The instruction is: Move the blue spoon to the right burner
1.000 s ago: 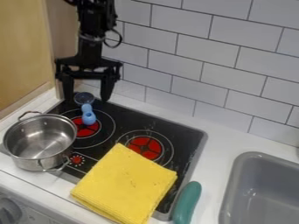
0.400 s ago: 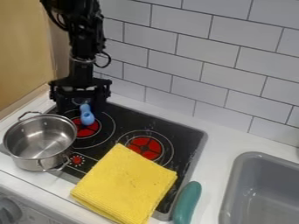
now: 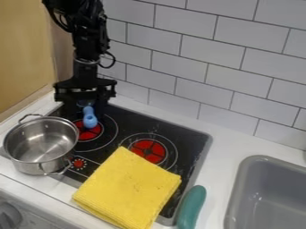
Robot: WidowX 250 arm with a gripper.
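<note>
at the left burner, blue spoon, grip unclear

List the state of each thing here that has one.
Gripper: lowered over the spoon's far part
Blue spoon: near end at the left burner, not on the right
Pot: upright, lidless
Yellow cloth: folded, overlapping the right burner's outer ring
Teal object: lying at the stovetop's edge
</note>
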